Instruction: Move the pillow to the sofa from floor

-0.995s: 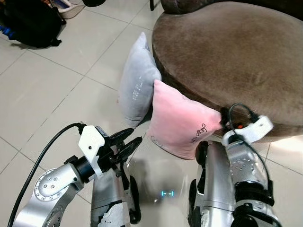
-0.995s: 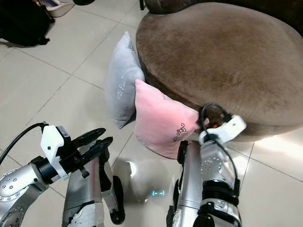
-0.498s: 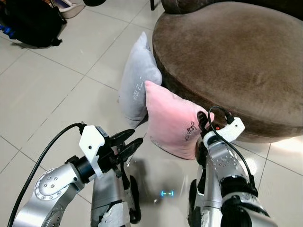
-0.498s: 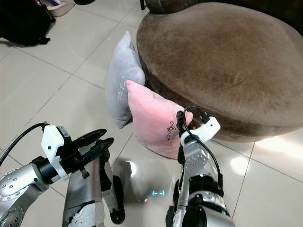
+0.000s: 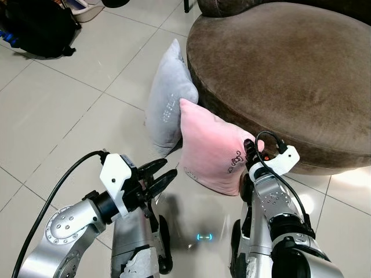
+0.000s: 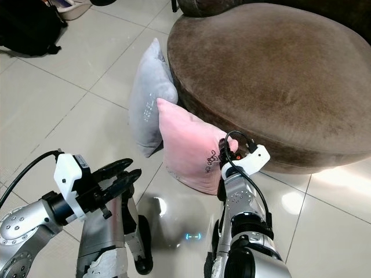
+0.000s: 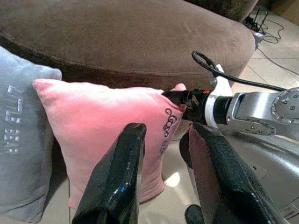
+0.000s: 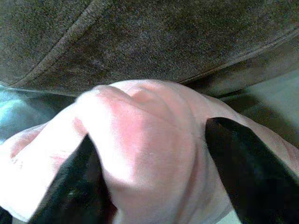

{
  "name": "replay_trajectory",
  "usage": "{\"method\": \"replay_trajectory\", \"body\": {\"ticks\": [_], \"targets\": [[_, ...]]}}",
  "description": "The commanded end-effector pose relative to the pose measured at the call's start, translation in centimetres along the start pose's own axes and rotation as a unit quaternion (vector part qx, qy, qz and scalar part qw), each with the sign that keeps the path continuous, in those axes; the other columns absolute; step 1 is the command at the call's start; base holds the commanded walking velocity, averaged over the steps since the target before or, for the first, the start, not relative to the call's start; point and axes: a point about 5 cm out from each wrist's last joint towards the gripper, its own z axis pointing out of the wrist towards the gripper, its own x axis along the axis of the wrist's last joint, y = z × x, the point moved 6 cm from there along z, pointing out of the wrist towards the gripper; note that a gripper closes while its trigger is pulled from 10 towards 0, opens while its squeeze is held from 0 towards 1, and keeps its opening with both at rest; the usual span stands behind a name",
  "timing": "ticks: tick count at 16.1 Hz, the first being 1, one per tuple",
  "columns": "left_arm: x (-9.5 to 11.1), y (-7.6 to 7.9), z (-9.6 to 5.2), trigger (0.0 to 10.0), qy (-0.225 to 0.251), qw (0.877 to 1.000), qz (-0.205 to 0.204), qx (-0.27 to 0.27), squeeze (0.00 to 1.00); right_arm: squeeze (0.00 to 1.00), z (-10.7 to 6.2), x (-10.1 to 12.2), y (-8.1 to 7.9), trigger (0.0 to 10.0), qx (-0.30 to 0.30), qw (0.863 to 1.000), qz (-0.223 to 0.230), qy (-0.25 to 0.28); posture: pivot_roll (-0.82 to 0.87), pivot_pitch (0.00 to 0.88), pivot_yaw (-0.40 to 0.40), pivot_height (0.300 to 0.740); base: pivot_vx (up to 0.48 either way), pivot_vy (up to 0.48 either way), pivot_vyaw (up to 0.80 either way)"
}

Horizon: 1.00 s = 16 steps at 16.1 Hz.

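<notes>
Left eye view: your pink pillow (image 5: 211,150) stands on the floor (image 5: 69,110), leaning on the brown sofa (image 5: 284,69); a grey pillow (image 5: 168,101) stands just beside it, touching. Your right claw (image 5: 250,152) sits at the pink pillow's upper corner.
Right eye view: your left claw (image 6: 124,174) hangs above the floor, apart from both pillows, fingers a little apart, nothing held. A black bag (image 6: 26,26) lies far off on the floor.
Left wrist view: you look between two spread black fingers (image 7: 119,182) at the pink pillow, right claw on its corner.
Right wrist view: your right claw's fingers (image 8: 243,172) straddle the pink corner, clamped on the fabric.
</notes>
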Motion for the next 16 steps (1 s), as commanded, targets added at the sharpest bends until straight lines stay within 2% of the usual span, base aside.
{"method": "replay_trajectory", "body": {"ticks": [1, 9, 12, 16], "targets": [[-0.3, 0.1, -0.1, 10.0, -0.011, 1.0, 0.0, 0.001, 0.0, 0.0, -0.2, -1.0, 0.6, 0.0, -0.008, 1.0, 0.004, -0.015, 0.14, 0.278, 0.079, 0.466, 0.0, 0.0, 0.0], [2.1, 0.3, 0.3, 10.0, 0.006, 1.0, 0.007, 0.003, 0.0, 0.0, -0.1, -1.2, 0.7, 0.0, -0.002, 1.0, -0.006, -0.02, 0.13, 0.251, 0.059, 0.466, 0.0, 0.0, 0.0], [1.8, -0.5, 0.8, 10.0, 0.006, 1.0, 0.003, 0.007, 0.0, 0.0, 0.0, -1.1, 0.7, 0.0, 0.001, 0.999, -0.017, -0.027, 0.12, 0.23, 0.051, 0.466, 0.0, 0.0, 0.0], [0.1, -2.0, 1.3, 10.0, 0.001, 1.0, -0.002, 0.022, 0.0, 0.0, 0.4, -0.9, -1.0, 0.0, 0.03, 0.999, -0.013, -0.038, 0.11, 0.206, 0.036, 0.466, 0.0, 0.0, 0.0]]}}
